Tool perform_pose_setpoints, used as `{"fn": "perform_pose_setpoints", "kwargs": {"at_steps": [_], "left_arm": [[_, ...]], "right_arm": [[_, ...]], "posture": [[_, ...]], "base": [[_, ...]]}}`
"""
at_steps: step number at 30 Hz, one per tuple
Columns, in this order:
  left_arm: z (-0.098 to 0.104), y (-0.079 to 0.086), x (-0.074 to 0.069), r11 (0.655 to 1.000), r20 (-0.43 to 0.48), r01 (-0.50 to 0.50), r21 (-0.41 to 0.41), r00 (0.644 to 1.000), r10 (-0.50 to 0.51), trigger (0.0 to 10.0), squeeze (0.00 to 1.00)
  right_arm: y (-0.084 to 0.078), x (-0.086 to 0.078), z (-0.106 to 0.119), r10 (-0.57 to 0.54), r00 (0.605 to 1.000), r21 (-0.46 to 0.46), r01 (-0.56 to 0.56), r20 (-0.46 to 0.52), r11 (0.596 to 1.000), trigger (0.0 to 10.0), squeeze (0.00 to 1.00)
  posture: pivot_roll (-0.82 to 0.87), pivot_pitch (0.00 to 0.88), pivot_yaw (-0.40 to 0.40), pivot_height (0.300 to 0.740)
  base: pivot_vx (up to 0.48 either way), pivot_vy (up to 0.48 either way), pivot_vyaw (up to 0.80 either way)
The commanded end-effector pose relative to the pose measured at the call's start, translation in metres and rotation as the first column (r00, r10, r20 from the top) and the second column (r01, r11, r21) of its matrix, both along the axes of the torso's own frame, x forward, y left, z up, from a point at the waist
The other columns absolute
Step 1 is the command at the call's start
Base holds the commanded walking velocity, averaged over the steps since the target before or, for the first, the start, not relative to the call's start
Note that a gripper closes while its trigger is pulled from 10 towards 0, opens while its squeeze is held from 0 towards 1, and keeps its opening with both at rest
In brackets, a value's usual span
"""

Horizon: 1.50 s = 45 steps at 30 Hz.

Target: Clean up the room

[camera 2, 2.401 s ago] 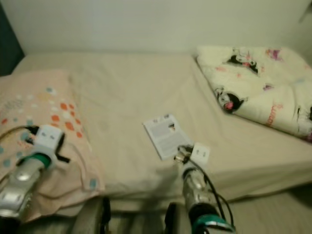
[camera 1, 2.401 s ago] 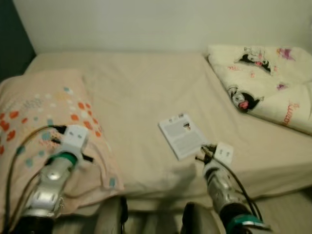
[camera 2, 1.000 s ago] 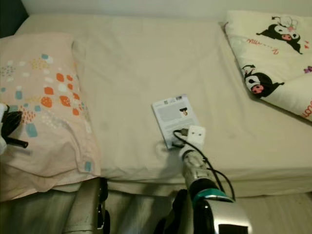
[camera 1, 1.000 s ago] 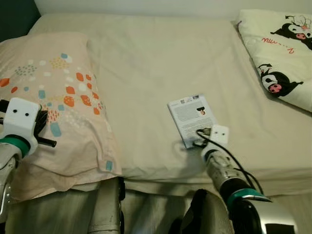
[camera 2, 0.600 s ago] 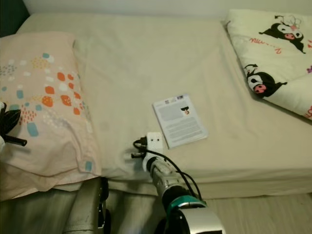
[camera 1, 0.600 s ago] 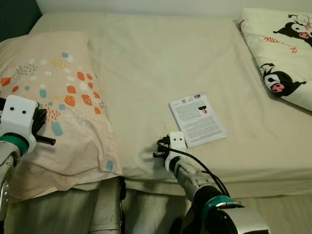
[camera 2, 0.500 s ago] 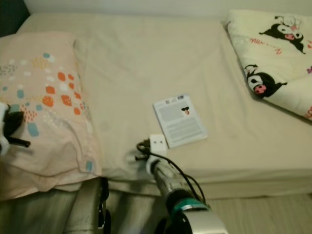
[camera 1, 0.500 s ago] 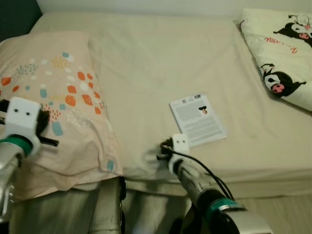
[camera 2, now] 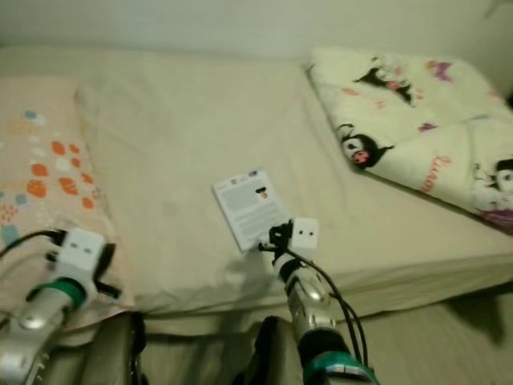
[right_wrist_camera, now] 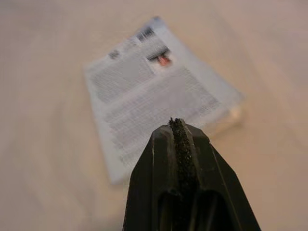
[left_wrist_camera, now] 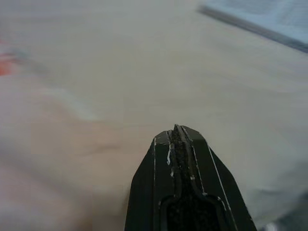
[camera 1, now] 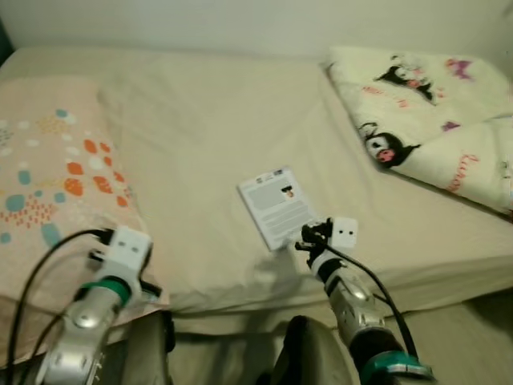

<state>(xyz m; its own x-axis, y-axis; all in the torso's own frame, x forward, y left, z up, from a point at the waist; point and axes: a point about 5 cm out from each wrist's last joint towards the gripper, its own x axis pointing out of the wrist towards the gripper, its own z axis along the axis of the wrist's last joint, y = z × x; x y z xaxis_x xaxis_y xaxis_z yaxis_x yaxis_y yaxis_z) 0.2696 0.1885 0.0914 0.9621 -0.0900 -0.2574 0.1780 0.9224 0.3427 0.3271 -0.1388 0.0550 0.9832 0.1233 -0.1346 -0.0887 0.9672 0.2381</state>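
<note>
I see 1 booklet flat on the bed between 1 pillow and 1 quilt, my right gripper clenched just short of it, left gripper clenched too.

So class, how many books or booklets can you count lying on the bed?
1. A thin white printed booklet lies flat on the beige bed sheet near the front edge, just beyond the right gripper. Others might be hidden under the bedding.
</note>
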Motion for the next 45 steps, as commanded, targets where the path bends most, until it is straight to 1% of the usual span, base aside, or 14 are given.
{"fn": "perform_pose_setpoints", "kwargs": {"at_steps": [1,8,14,16,17,21,23,24,27,31,33,37,41,45], "left_arm": [[-0.008,-0.013,0.0,0.999,0.013,0.038,0.009,0.999,-0.038,10.0,0.0],[-0.007,-0.013,0.012,1.0,0.065,-0.02,-0.013,0.998,0.021,10.0,0.0],[0.002,-0.012,0.022,0.997,0.116,-0.061,-0.036,0.991,0.065,10.0,0.0],[0.024,-0.002,0.035,0.991,0.184,-0.114,-0.07,0.975,0.125,10.0,0.0],[0.024,-0.002,0.035,0.991,0.184,-0.114,-0.07,0.975,0.125,10.0,0.0],[0.054,0.016,0.047,0.986,0.263,-0.146,-0.085,0.951,0.163,10.0,0.0],[0.054,0.016,0.047,0.986,0.263,-0.146,-0.085,0.951,0.163,10.0,0.0],[0.065,0.025,0.049,0.985,0.283,-0.154,-0.078,0.944,0.17,10.0,0.0],[0.087,0.046,0.047,0.984,0.314,-0.168,-0.053,0.933,0.176,10.0,0.0],[0.091,0.052,0.044,0.983,0.317,-0.175,-0.056,0.93,0.184,10.0,0.0],[0.101,0.065,0.036,0.981,0.321,-0.187,-0.054,0.927,0.194,10.0,0.0],[0.108,0.074,0.032,0.979,0.321,-0.2,-0.049,0.925,0.205,10.0,0.0],[0.113,0.082,0.028,0.975,0.308,-0.217,-0.053,0.925,0.223,10.0,0.0],[0.115,0.08,0.026,0.978,0.299,-0.204,-0.049,0.931,0.209,10.0,0.0]], "right_arm": [[-0.004,-0.008,-0.009,-0.058,0.998,-0.034,0.057,-0.025,0.998,10.0,0.0],[-0.012,-0.005,-0.008,-0.11,0.993,-0.027,0.109,-0.04,0.994,10.0,0.0],[-0.006,0.002,-0.007,-0.05,0.994,-0.069,0.044,-0.098,0.997,10.0,0.0],[0.0,0.007,-0.01,-0.005,0.984,-0.109,-0.015,-0.178,0.994,10.0,0.0],[0.0,0.007,-0.01,-0.005,0.984,-0.109,-0.015,-0.178,0.994,10.0,0.0],[0.004,0.012,-0.011,0.018,0.97,-0.119,-0.048,-0.241,0.992,10.0,0.0],[0.004,0.012,-0.011,0.018,0.97,-0.119,-0.048,-0.241,0.992,10.0,0.0],[0.004,0.013,-0.011,0.016,0.966,-0.119,-0.048,-0.258,0.992,10.0,0.0],[0.002,0.017,-0.009,-0.007,0.961,-0.155,-0.037,-0.275,0.987,10.0,0.0],[0.001,0.018,-0.008,-0.016,0.962,-0.153,-0.027,-0.273,0.988,10.0,0.0],[-0.001,0.018,-0.008,-0.032,0.96,-0.16,-0.014,-0.277,0.987,10.0,0.0],[0.001,0.016,-0.011,-0.022,0.956,-0.181,-0.032,-0.291,0.983,10.0,0.0],[0.016,0.01,-0.02,0.038,0.94,-0.204,-0.113,-0.339,0.972,10.0,0.0],[0.028,0.007,-0.022,0.076,0.932,-0.215,-0.161,-0.353,0.963,10.0,0.0]], "posture": [[0.14,0.0,-0.118,0.539],[0.13,0.0,-0.112,0.539],[0.13,0.0,-0.11,0.539],[0.17,0.0,-0.12,0.539],[0.17,0.0,-0.12,0.539],[0.22,0.007,-0.109,0.539],[0.22,0.007,-0.109,0.539],[0.24,0.027,-0.104,0.539],[0.3,0.088,-0.09,0.539],[0.32,0.119,-0.082,0.539],[0.34,0.154,-0.08,0.539],[0.35,0.173,-0.077,0.539],[0.38,0.209,-0.057,0.539],[0.39,0.216,-0.055,0.539]], "base": [[0.0,0.0,0.0],[0.0,0.0,0.0],[0.0,0.0,0.0],[0.0,0.0,0.0],[0.0,0.0,0.0],[0.0,0.0,0.0],[0.0,0.0,0.0],[0.0,0.0,0.0],[0.0,0.0,0.0],[0.0,0.0,0.0],[0.0,0.0,0.0],[0.0,0.0,0.0],[0.0,0.0,0.0],[0.0,0.0,0.0]]}}
